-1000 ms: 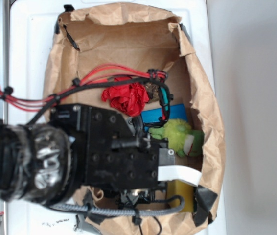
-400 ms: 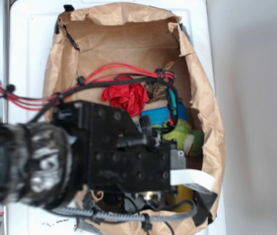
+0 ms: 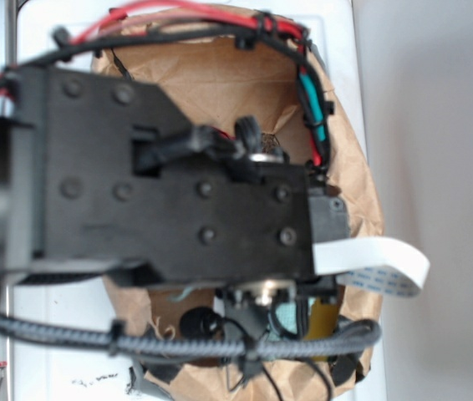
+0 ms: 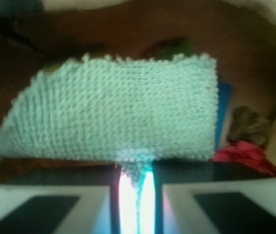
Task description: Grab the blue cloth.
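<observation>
The blue cloth (image 4: 118,117) hangs pinched by a thin bottom fold between the tool's (image 4: 137,200) nearly closed fingers (image 4: 50,202), above the paper bag (image 3: 220,79) holding the red fabric ball (image 4: 245,157). With so little fabric clamped, I judge a jolt could pull it free.

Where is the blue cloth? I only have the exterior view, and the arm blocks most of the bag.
Observer: The wrist view shows the blue cloth pinched at its lower edge by the gripper, jaws nearly closed on it.
Operator: Is it hanging free or lying flat?
Observer: It spreads out wide beyond the fingers, filling most of the wrist view; I cannot tell whether it touches the bag floor.
Operator: Anything else caught with it?
Observer: No. The red fabric ball lies apart, to the right of the cloth.
</observation>
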{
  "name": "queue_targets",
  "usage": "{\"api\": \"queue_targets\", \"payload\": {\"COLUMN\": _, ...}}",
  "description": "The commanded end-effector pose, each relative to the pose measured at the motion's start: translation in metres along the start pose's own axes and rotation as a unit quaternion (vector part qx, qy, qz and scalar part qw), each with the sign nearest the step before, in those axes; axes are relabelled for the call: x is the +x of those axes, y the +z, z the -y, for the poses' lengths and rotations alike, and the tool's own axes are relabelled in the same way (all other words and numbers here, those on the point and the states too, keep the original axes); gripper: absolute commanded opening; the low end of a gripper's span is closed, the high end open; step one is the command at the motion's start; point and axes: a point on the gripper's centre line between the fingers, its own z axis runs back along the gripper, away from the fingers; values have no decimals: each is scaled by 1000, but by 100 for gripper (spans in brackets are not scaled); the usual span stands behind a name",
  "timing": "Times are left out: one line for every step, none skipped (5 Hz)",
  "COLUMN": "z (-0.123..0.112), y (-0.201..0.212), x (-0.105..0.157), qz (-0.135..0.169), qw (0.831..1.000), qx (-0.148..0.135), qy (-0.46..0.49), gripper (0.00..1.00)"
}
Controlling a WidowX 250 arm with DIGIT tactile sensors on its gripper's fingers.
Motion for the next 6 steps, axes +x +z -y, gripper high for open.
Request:
{"api": "queue_targets", "payload": {"z": -8, "y": 57, "x": 3, "qz": 26, "qw": 998, "qx": 58, "qy": 8, "gripper": 0}}
{"api": "queue_targets", "payload": {"z": -28, "y": 77, "x": -3, "qz": 41, "qw": 993, "qx": 105, "qy": 47, "gripper": 0}}
{"api": "queue_targets", "payload": {"z": -42, "y": 88, "x": -5, "qz": 60, "qw": 992, "qx": 89, "qy": 69, "gripper": 0}}
{"api": "queue_targets", "payload": {"z": -50, "y": 91, "x": -8, "qz": 63, "qw": 992, "qx": 78, "qy": 78, "gripper": 0}}
{"api": "queue_targets", "payload": {"z": -57, "y": 83, "x": -9, "qz": 49, "qw": 992, "qx": 84, "qy": 85, "gripper": 0}}
{"api": "queue_targets", "payload": {"z": -57, "y": 79, "x": -10, "qz": 47, "qw": 992, "qx": 85, "qy": 84, "gripper": 0}}
